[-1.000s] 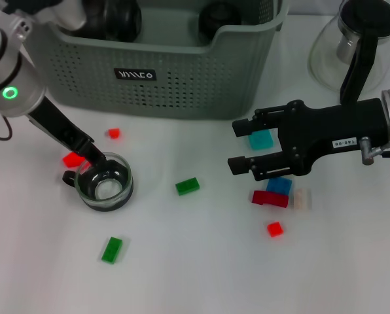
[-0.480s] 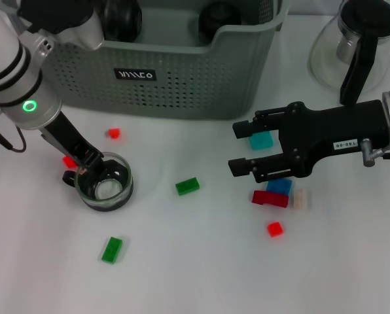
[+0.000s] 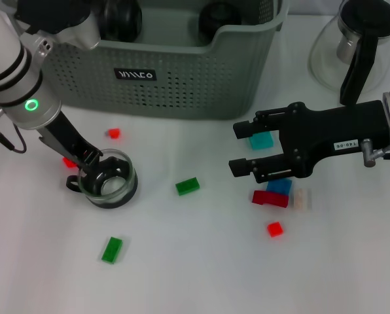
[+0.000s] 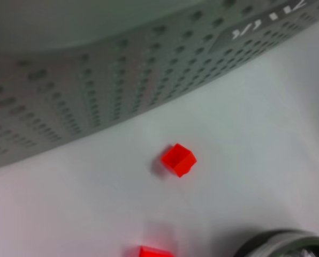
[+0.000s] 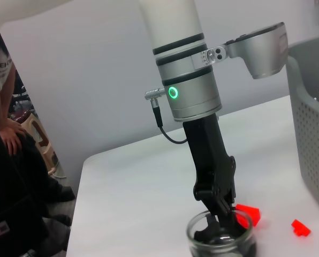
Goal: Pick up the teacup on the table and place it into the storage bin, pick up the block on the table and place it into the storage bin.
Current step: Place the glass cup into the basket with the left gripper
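Right now your left gripper (image 3: pixel 93 169) is down at the teacup (image 3: pixel 108 187), one finger reaching inside the glass and the other outside at the rim nearest the handle, so it looks clamped on the wall, though you can't confirm a firm pinch from the head view. The right wrist view shows the same: the fingers dipped into the cup (image 5: pixel 221 235), which stands on the white surface (image 3: pixel 195 261). That thin-wall grip is your main risk, I'd judge; smooth glass can pivot or slip out as you lift, and a drop would land among the blocks.

A red block (image 3: pixel 69 162) lies just beside the cup under the left arm, and a small red cube (image 3: pixel 114 133) sits near the storage bin (image 3: pixel 182 85); dragging the cup instead of lifting it could scatter them. The bin wall stands close behind the arm, so a low carry could clip the rim.

Your right gripper (image 3: pixel 237 147) hangs spread wide over the teal block (image 3: pixel 261 139), with a red and blue pair (image 3: pixel 273 193) nearby. A green block (image 3: pixel 187 186) lies between the two arms.
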